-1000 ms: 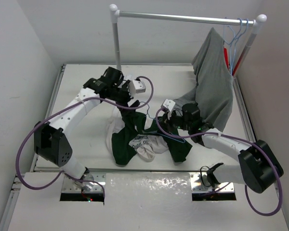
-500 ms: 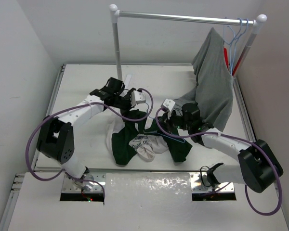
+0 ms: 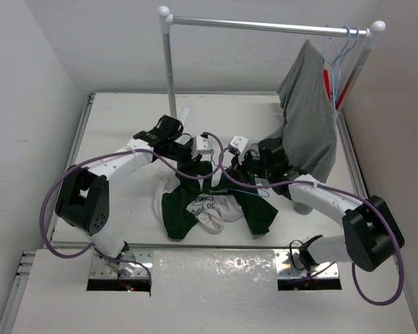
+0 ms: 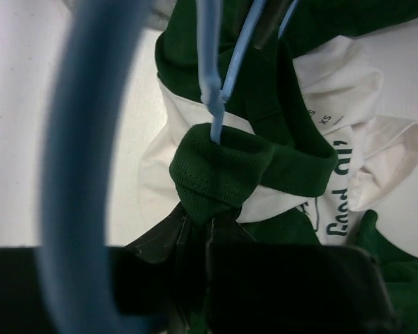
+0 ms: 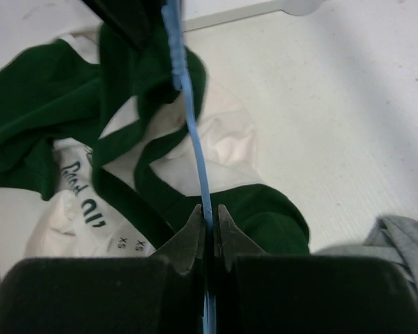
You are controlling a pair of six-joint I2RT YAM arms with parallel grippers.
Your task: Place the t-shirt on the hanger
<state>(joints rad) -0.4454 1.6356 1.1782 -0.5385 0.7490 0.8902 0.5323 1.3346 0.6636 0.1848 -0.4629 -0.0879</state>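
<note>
The t-shirt (image 3: 209, 203) lies crumpled at the table's middle, white with dark green sleeves and collar. In the left wrist view my left gripper (image 4: 206, 224) is shut on a bunched fold of its green collar (image 4: 219, 170). The pale-blue hanger's wire (image 4: 210, 76) dips into that collar, and its hook (image 4: 83, 139) curves blurred close to the lens. My right gripper (image 5: 209, 217) is shut on the hanger's wire (image 5: 195, 139) just above the shirt (image 5: 49, 132). From above, the left gripper (image 3: 198, 169) and right gripper (image 3: 244, 175) sit close together over the shirt's far edge.
A white clothes rack stands at the back, its post (image 3: 168, 62) behind the left arm. A grey shirt (image 3: 310, 132) hangs from the rail's right end, beside a red hanger (image 3: 329, 80) and spare blue hangers (image 3: 345, 42). Walls close both sides.
My left gripper has come down to the shirt and shut on the green collar. The right gripper has shifted slightly left, still gripping the hanger.
</note>
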